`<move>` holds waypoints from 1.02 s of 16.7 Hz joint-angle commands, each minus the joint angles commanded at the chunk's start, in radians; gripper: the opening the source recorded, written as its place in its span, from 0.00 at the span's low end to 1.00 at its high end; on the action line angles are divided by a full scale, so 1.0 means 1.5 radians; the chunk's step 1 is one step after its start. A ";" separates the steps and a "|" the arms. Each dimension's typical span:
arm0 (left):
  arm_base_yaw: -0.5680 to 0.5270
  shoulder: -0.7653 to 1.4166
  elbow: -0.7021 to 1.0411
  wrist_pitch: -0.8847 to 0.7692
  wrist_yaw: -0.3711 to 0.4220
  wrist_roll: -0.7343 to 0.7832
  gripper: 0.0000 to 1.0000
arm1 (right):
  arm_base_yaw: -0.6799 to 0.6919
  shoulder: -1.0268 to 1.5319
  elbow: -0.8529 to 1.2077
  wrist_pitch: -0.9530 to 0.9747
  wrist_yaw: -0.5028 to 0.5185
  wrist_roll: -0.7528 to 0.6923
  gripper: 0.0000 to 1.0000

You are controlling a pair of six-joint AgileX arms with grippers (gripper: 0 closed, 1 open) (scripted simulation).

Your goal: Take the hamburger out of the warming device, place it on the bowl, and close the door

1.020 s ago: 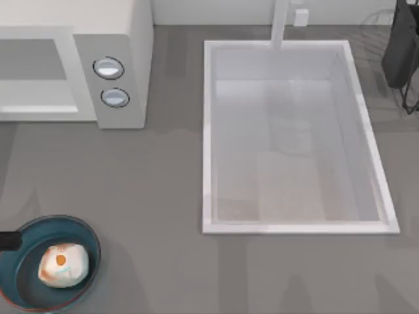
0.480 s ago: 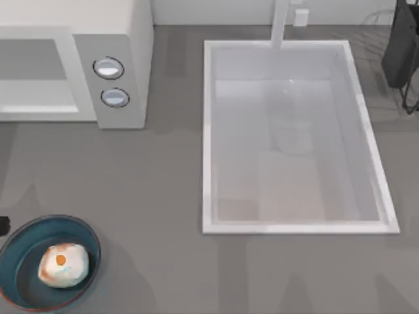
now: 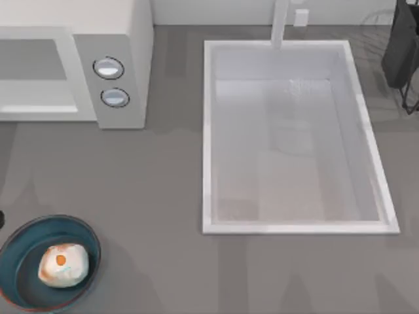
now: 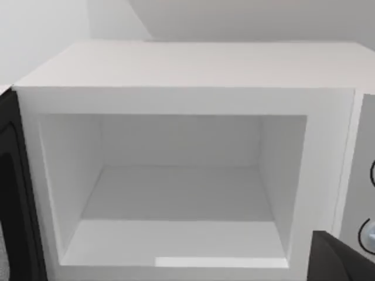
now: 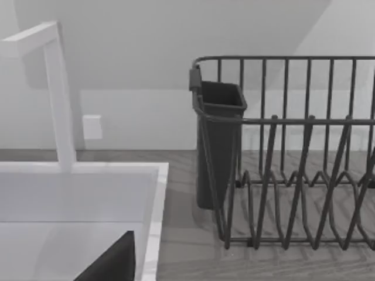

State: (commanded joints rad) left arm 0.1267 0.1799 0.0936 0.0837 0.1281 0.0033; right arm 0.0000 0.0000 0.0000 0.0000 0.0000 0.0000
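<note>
With the hamburger [image 3: 63, 265] already in the bowl [image 3: 19, 247] at the surface's front-left corner, the door [image 4: 10, 193] stood swung out on the left side of the warming device [image 3: 124, 59], nearest my left claw, whose grip I could not tell.

you won't find readable text, labels, brands or numbers here. the two knobs [image 3: 111, 82] on the warming device [image 3: 118, 39] carry no markings you can make out.
</note>
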 joint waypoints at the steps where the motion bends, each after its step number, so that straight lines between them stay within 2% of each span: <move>1: 0.016 -0.004 0.000 -0.004 0.016 0.000 0.00 | 0.000 0.000 0.000 0.000 0.000 0.000 1.00; 6: 0.164 -0.040 -0.003 -0.037 0.164 0.000 0.00 | 0.000 0.000 0.000 0.000 0.000 0.000 1.00; 9: 0.223 -0.064 -0.009 -0.056 0.222 0.000 0.00 | 0.000 0.000 0.000 0.000 0.000 0.000 1.00; 15: 0.226 -0.066 -0.007 -0.058 0.226 0.000 0.00 | 0.000 0.000 0.000 0.000 0.000 0.000 1.00; 17: 0.201 -0.076 -0.006 -0.069 0.201 0.000 0.00 | 0.000 0.000 0.000 0.000 0.000 0.000 1.00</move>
State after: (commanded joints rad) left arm 0.4284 0.0661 0.0843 -0.0195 0.4299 0.0031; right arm 0.0000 0.0000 0.0000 0.0000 0.0000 0.0000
